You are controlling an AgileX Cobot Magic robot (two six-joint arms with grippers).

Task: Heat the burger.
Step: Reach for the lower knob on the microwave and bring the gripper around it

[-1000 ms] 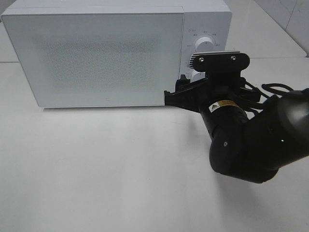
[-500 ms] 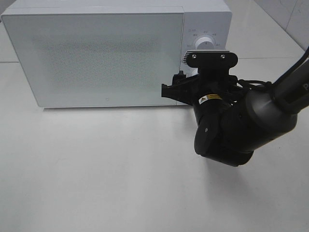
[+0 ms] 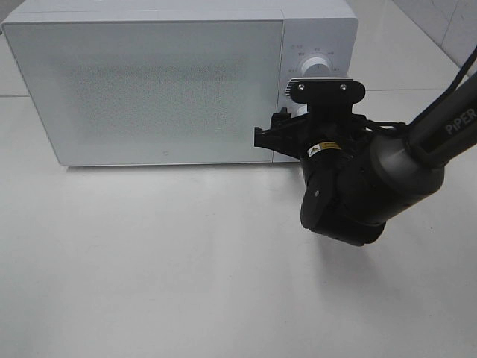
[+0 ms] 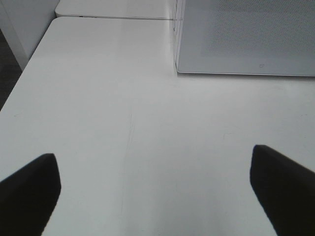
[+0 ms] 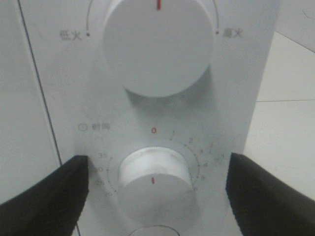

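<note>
Looks like a robotics lab bench — white table (image 3: 149, 261), white microwave (image 3: 149, 89) (door shut), black PiPER arm (image 3: 387, 168).

The black right arm (image 3: 365, 190) bears white PiPER lettering (image 3: 463, 119), a yellow warning label (image 3: 322, 148) and two screws (image 3: 300, 87).

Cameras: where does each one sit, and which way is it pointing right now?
Exterior high: overhead, looking down at the microwave front and table; the right arm reaches to the control panel.
Left wrist: low over the table, facing the microwave's lower corner; the open fingers of the left gripper show.
Right wrist: close to the panel, facing the upper dial and timer dial; the open fingers of the right gripper flank the timer dial.
Shared: microwave in all three; upper dial in high and right wrist views.
</note>
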